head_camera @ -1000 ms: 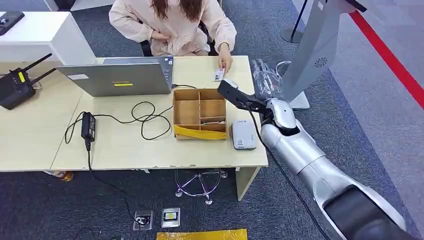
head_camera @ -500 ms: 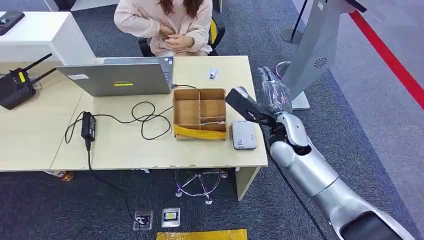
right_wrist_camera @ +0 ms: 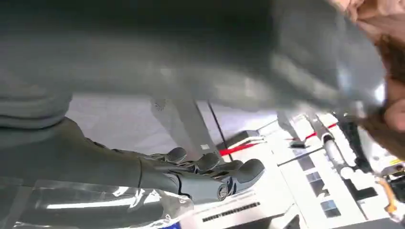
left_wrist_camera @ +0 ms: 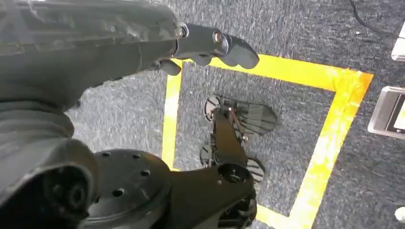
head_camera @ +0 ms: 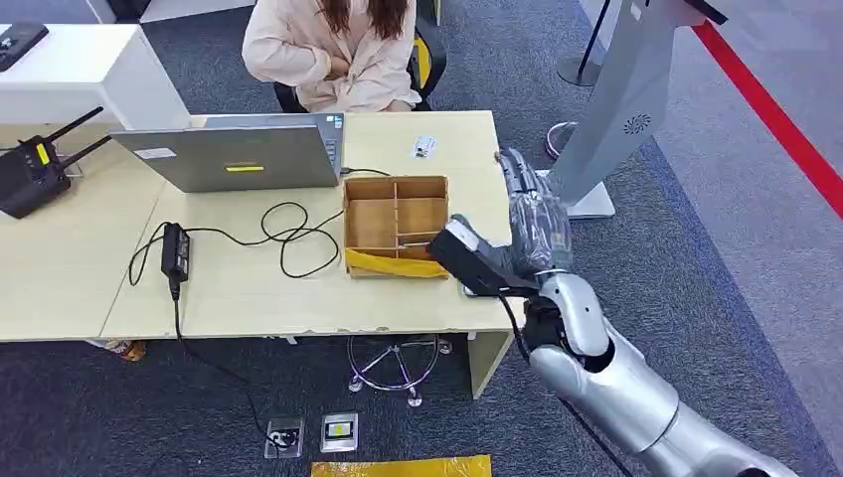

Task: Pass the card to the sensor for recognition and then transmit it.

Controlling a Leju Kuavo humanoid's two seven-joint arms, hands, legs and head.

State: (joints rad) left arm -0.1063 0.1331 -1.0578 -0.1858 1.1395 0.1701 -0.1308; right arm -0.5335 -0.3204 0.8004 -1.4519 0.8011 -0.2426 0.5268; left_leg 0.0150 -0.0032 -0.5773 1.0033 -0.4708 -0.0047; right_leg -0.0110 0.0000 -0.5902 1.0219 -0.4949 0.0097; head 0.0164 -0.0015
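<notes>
Both hands hold nothing. Right hand (head_camera: 532,224) fingers lie straight, loosely together, above the table (head_camera: 80,268) edge; left hand (left_wrist_camera: 143,43) hangs over floor. The card (head_camera: 424,147) lies well beyond the fingertips, past the box (head_camera: 396,227). Judged: card already passed on; next, draw the right hand back.

You can see the card (head_camera: 424,147), small, pale and rectangular with a darker patch on its face, lying flat on the light wooden table (head_camera: 298,288) in the upper middle of the head view. It sits near the table's far edge, between the laptop and the right corner, apart from the cardboard tray below it. You will find the sensor (head_camera: 467,290), a flat grey-white box, lower in the frame just right of the tray, mostly hidden behind the right hand (head_camera: 512,243).
</notes>
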